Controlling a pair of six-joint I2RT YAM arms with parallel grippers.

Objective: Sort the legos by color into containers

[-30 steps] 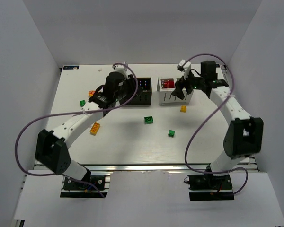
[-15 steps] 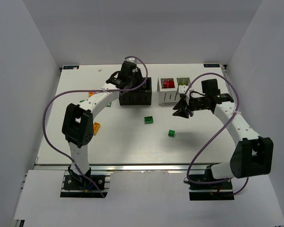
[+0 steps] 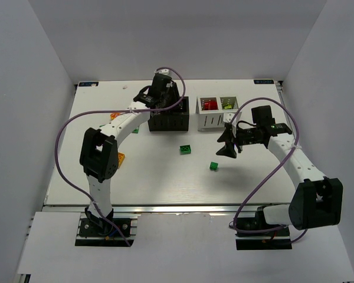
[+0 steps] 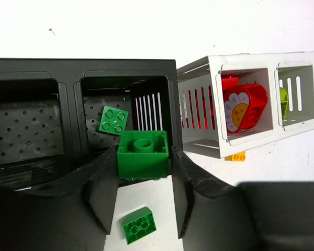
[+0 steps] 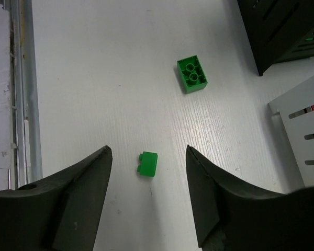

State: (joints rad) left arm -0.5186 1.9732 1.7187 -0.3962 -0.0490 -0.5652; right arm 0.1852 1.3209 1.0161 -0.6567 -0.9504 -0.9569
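My left gripper (image 4: 143, 163) is letting go of a green lego (image 4: 143, 155) right at the front wall of the black container (image 3: 168, 121), before its right compartment, where another green lego (image 4: 114, 120) lies. The white container (image 4: 199, 110) beside it holds red pieces (image 4: 243, 107) and a lime piece (image 4: 283, 100). My right gripper (image 5: 148, 151) hangs open over a small green lego (image 5: 148, 163), which lies on the table between the fingers, untouched. A larger green lego (image 5: 192, 73) lies farther off, toward the black container.
An orange-yellow lego (image 4: 234, 156) lies at the white container's front. More loose legos, an orange one (image 3: 121, 158) among them, lie left of the black container by the left arm. Grey walls enclose the white table (image 3: 165, 183).
The right gripper has left the white container and come down toward the front, over the small green lego. The left arm swung down to the black container and now holds still there.
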